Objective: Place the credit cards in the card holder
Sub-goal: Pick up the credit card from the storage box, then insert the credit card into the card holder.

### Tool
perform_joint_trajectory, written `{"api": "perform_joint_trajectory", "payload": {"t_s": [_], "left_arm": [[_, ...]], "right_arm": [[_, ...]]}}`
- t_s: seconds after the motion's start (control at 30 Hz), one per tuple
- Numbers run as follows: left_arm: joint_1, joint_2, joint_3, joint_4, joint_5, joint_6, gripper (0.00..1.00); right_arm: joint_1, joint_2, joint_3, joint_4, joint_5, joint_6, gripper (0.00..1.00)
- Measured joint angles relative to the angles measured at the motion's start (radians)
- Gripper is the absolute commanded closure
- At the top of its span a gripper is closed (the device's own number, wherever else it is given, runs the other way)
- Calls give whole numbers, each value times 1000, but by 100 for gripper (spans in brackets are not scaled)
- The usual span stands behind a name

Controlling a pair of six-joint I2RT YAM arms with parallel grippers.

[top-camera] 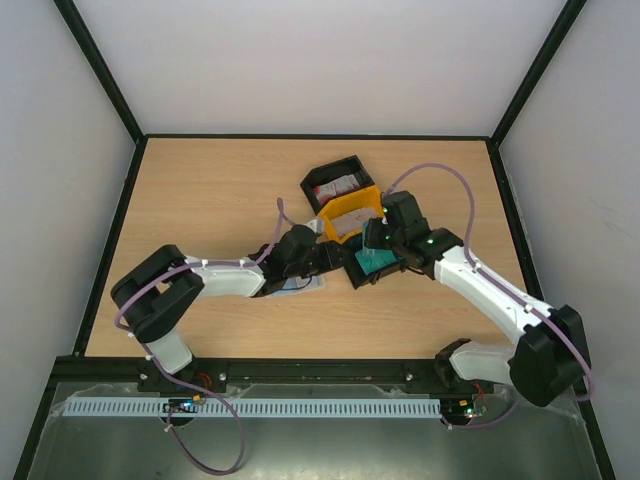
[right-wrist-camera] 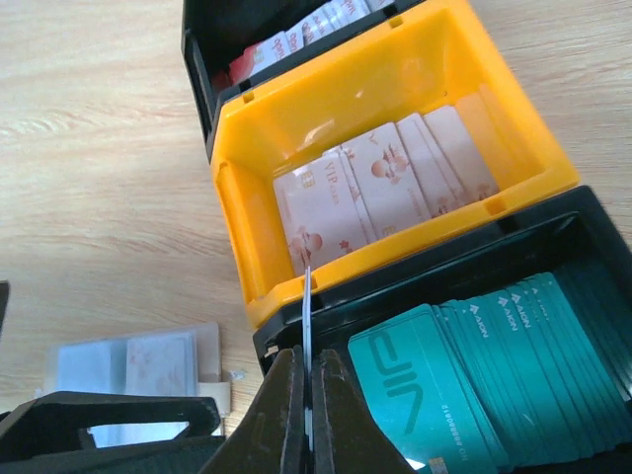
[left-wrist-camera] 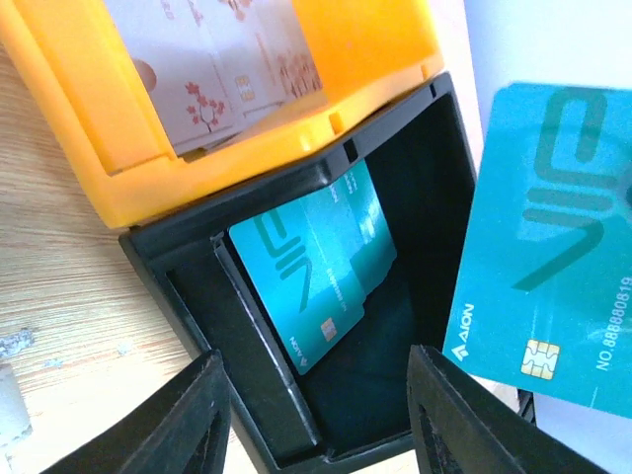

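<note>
My right gripper (right-wrist-camera: 309,355) is shut on a teal credit card (left-wrist-camera: 553,247), which I see edge-on in the right wrist view and hanging over the tray's near black compartment (top-camera: 378,262). More teal cards (right-wrist-camera: 513,346) lie stacked in that compartment. My left gripper (left-wrist-camera: 316,360) stands open just beside it with nothing between its fingers, looking down at a teal card (left-wrist-camera: 316,267) in the compartment. The card holder (right-wrist-camera: 138,365) (top-camera: 300,287) lies open on the table left of the tray, greyish-blue inside, partly under my left arm.
The black-and-yellow tray (top-camera: 365,197) sits mid-table. Its yellow middle compartment (right-wrist-camera: 247,197) holds whitish cards with pink flowers, and the far black one (top-camera: 335,185) holds red-and-white cards. Both grippers crowd the tray's near end. Black frame rails edge the table.
</note>
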State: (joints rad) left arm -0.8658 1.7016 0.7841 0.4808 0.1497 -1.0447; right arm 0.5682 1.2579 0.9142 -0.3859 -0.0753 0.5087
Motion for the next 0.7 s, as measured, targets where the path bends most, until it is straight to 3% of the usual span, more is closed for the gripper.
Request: {"api": "perform_joint_trajectory", "payload": {"t_s": [0.23, 0.4, 0.5, 0.7], "left_arm": [[0, -70, 0, -18, -19, 2, 27], [0, -112, 0, 5, 9, 10, 19], [0, -141, -2, 19, 43, 22, 6], [0, -229, -37, 88, 113, 47, 1]], "right_arm": [[-86, -68, -65, 68, -94, 25, 98], [-144, -111, -115, 146, -215, 78, 98], [-167, -156, -138, 191, -296, 123, 98], [-175, -190, -156, 333, -480, 225, 98]]}}
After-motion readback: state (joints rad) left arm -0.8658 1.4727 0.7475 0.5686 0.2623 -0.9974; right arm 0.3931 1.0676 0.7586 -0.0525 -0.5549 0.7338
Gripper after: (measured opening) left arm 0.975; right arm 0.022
